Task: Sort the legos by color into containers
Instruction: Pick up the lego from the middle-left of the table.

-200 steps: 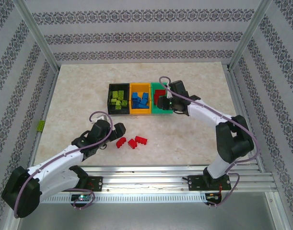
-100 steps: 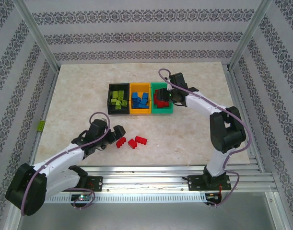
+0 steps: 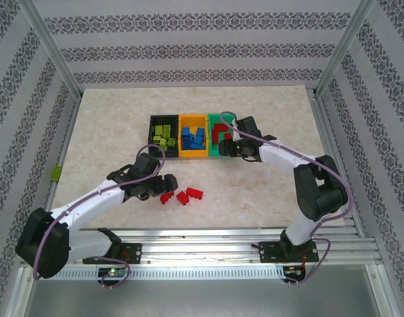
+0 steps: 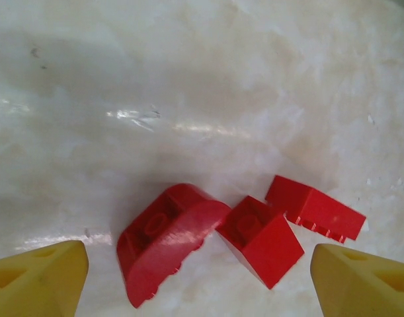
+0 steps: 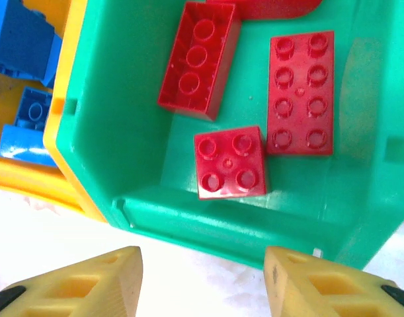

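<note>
My left gripper hangs open, jaws wide, just above three loose red bricks on the table. Farther out, my right gripper is open and empty at the near wall of the green bin, which holds more reds. The blues sit in the orange bin and the limes in the black bin.

The green bin holds 3 whole red bricks, 1 showing its hollow underside; a 4th is cut off at the top edge. The orange bin touches its left wall and holds blue bricks. The fingers stand apart, empty, over the white worktop.
</note>
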### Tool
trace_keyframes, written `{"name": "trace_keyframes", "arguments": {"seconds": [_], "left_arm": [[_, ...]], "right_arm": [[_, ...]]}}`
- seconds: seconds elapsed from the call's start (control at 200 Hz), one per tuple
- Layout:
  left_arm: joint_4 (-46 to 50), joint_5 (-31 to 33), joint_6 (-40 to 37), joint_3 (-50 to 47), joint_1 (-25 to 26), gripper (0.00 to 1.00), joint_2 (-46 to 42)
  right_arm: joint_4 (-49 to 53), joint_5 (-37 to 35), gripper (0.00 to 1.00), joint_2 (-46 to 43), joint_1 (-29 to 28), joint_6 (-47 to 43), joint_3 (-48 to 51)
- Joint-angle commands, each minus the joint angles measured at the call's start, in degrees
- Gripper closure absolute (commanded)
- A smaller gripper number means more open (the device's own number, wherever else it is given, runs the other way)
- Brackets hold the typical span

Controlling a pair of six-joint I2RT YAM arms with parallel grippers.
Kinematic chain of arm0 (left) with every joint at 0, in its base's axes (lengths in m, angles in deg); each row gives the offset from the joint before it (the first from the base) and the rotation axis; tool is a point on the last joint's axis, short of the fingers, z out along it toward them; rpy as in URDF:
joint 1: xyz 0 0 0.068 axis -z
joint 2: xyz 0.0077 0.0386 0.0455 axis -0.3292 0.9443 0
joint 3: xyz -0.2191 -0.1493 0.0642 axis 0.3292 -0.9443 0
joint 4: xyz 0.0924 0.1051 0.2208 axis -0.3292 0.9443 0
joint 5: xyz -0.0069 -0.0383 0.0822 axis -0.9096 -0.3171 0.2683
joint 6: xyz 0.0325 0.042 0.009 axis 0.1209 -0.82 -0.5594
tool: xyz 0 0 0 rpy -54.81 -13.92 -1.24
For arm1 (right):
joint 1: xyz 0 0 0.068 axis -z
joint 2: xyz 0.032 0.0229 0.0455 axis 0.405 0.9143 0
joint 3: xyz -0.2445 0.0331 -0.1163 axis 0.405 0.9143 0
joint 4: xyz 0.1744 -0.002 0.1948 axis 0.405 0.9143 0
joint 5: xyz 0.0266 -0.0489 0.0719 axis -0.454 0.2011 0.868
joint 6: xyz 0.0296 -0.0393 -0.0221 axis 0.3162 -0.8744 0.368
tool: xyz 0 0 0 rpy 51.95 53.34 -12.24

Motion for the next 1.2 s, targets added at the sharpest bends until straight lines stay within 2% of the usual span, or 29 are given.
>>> {"name": "trace_keyframes", "arguments": {"seconds": [0.0, 0.125, 0.25, 0.4, 0.555, 0.64, 0.814, 0.899, 1.014, 1.139, 1.199], "left_arm": [[7.7, 3.0, -4.6, 2.9, 2.1, 0.16, 2.2], [10.2, 4.1, -6.6, 5.3, 3.8, 0.22, 5.3], [11.8, 5.3, -8.6, 7.1, 5.1, 0.22, 8.4], [11.5, 4.9, -9.6, 8.2, 5.6, 0.24, 11.3], [10.6, 4.3, -10.1, 8.9, 5.9, 0.3, 14.0], [10.3, 4.2, -10.5, 9.3, 6.3, 0.39, 15.5], [12.0, 6.1, -11.4, 10.7, 7.7, 0.46, 18.0], [12.2, 5.4, -11.7, 10.9, 7.8, 0.61, 18.7], [11.9, 5.2, -11.9, 11.3, 8.0, 0.72, 18.5], [11.5, 5.4, -12.2, 12.0, 8.0, 0.8, 17.7], [11.5, 5.5, -12.4, 12.7, 8.1, 0.81, 17.1]], "right_arm": [[-2.3, -2.5, 0.48, -3.7, -1.3, -0.9, 3.5], [-3.4, -4.2, 0.48, -6.3, -1.9, -0.6, 6.7], [-3.5, -5.4, 0.48, -8.7, -2.2, -0.7, 8.9], [-3.1, -5.2, 0.48, -10.8, -2.3, -0.8, 10.6], [-2.9, -3.9, 0.48, -12.9, -2.7, -0.4, 12.4], [-2.4, -3.3, 0.48, -13.1, -3.2, -0.7, 12.7], [-2.2, -3.7, 0.48, -14.0, -3.9, -0.7, 13.9], [-2.5, -3.8, 0.48, -14.2, -4.0, -0.5, 14.3], [-2.8, -4.1, 0.48, -14.5, -4.1, -0.2, 14.6], [-2.9, -4.0, 0.48, -14.7, -4.1, -0.1, 14.6], [-2.9, -4.0, 0.48, -14.7, -4.2, -0.2, 14.5]]}}
